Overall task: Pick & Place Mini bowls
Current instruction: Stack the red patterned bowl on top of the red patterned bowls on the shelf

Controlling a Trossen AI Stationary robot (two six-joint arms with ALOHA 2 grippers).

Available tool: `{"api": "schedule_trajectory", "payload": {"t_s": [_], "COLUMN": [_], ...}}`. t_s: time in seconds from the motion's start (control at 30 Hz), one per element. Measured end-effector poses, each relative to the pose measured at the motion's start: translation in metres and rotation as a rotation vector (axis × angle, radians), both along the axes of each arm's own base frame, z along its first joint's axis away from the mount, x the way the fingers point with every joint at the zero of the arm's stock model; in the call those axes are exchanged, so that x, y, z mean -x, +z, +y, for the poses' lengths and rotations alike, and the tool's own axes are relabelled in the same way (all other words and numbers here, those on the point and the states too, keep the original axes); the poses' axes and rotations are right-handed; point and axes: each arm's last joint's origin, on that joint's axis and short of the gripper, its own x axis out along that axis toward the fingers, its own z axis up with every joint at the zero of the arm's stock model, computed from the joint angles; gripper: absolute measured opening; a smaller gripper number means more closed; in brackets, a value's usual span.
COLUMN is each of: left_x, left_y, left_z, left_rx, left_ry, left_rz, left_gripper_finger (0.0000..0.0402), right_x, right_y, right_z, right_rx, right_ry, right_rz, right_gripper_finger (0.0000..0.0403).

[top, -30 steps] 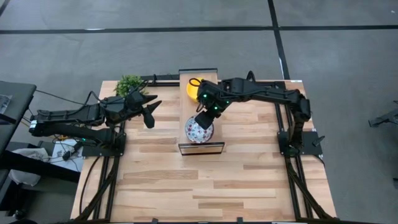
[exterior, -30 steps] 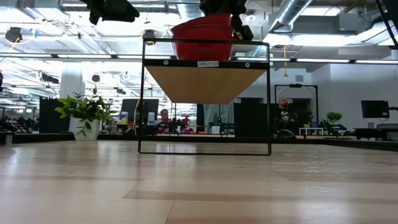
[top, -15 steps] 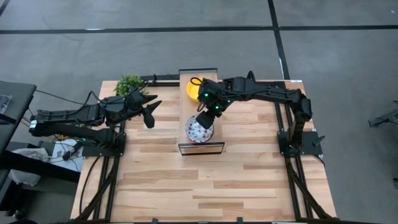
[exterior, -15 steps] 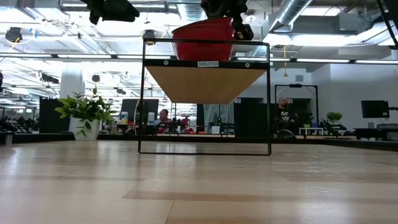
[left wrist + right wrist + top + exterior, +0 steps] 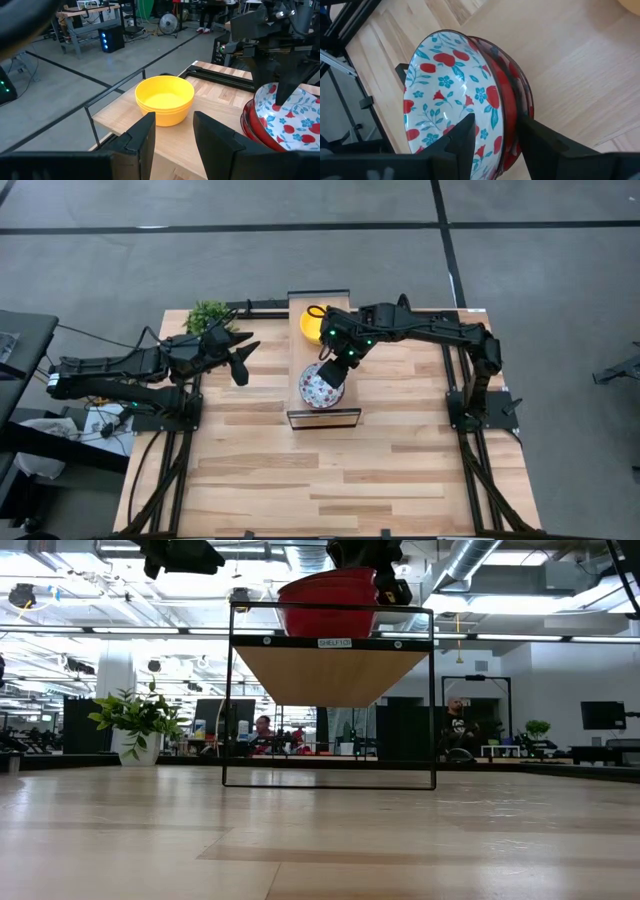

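My right claw point(image 5: 331, 372) sits directly over the back-right rim of the floral bowls point(image 5: 320, 388), and in its own wrist view the two dark fingers point(image 5: 462, 137) straddle that rim, one inside the top bowl's patterned bowl face and one outside against the red wall; I read the claw as part open, not closed on the top floral bowl point(image 5: 451, 102), which looks tipped up off the ones nested beneath it. So the thing I care about lies straight below and slightly toward the front edge of the shelf point(image 5: 322, 418) from the claw, with a slight offset to the left. The stack stands on the raised shelf, not on the worktop point(image 5: 400, 470), and the low view shows its red side point(image 5: 328, 606) above the shelf's top bar. Further back on the same shelf sits the yellow bowls stack point(image 5: 310, 324), just beyond the right arm's wrist. My left claw point(image 5: 240, 360) waits well off to the side near the potted plant point(image 5: 209, 314), its fingers parted and empty, pointing toward the shelf; it is clearly the farther one, so I judge any lift belongs to the right arm.
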Motion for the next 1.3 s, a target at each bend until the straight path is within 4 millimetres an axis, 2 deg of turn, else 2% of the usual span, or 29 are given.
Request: {"api": "schedule_trajectory", "payload": {"t_s": [0.4,0.83,1.1,1.3], "left_x": [0.0,0.0,0.0,0.0], "left_y": [0.0,0.001,0.001,0.002], "left_z": [0.0,0.0,0.0,0.0], "left_rx": [-0.015,-0.022,-0.022,-0.021], "left_ry": [-0.003,-0.004,-0.004,-0.004], "left_rz": [0.008,0.005,0.001,-0.002], "left_gripper_finger": [0.0132,0.0132,0.0132,0.0132], "right_x": [0.004,0.009,0.018,0.014], "right_y": [0.01,0.009,0.039,0.041], "right_z": [0.001,-0.003,-0.01,-0.004], "right_rx": [0.003,-0.005,0.028,-0.003], "right_ry": [0.007,-0.001,0.008,0.163], "right_rz": [-0.016,0.023,-0.055,-0.13], "right_gripper_finger": [0.0134,0.0132,0.0131,0.0116]}}
